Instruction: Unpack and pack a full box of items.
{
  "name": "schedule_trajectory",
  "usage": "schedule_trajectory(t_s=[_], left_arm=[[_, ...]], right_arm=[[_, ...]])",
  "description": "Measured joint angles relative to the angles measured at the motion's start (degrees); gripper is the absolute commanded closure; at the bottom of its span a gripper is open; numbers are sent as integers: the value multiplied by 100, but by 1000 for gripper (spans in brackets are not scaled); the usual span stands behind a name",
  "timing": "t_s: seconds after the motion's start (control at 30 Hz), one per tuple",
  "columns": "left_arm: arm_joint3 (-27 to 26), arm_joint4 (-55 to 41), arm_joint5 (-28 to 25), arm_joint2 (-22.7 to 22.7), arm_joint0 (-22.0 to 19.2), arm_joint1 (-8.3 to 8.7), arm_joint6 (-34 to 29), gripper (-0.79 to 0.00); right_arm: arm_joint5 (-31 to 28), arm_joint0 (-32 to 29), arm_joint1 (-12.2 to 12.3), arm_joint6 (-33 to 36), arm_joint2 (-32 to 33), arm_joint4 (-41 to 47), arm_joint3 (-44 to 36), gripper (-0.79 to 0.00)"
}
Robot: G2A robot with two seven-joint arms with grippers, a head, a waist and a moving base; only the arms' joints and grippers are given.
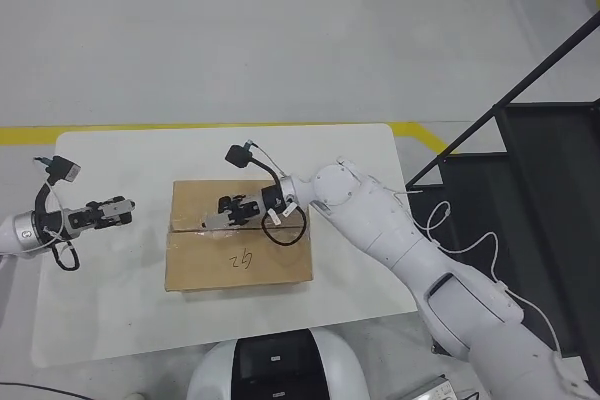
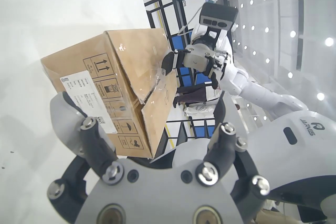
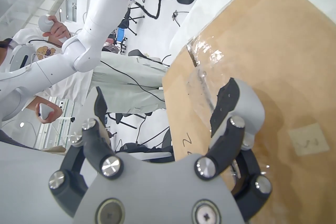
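Observation:
A closed cardboard box (image 1: pixel 240 255) stands in the middle of the white table (image 1: pixel 100 300), its top seam sealed with clear tape (image 3: pixel 207 59). My right gripper (image 1: pixel 228 210) is over the box's top near its left end, open. One fingertip (image 3: pixel 228 101) rests on the tape at the seam, and the other finger is up in the air above the box's top. My left gripper (image 1: pixel 120 212) hovers open over the table left of the box (image 2: pixel 110 83), with its fingers (image 2: pixel 71 109) pointing at the labelled side and a gap between them and it.
A black metal stair frame (image 1: pixel 540 170) stands to the right of the table. A yellow floor line (image 1: pixel 180 128) runs behind the table's far edge. Bare tabletop lies left of and in front of the box.

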Motion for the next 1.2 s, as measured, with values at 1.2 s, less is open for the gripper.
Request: schedule_trajectory(t_s=[1.2], left_arm=[[-636, -39, 51, -729, 768, 135, 129, -785]], right_arm=[[-1861, 1209, -1564, -541, -1490, 155, 2207, -785]])
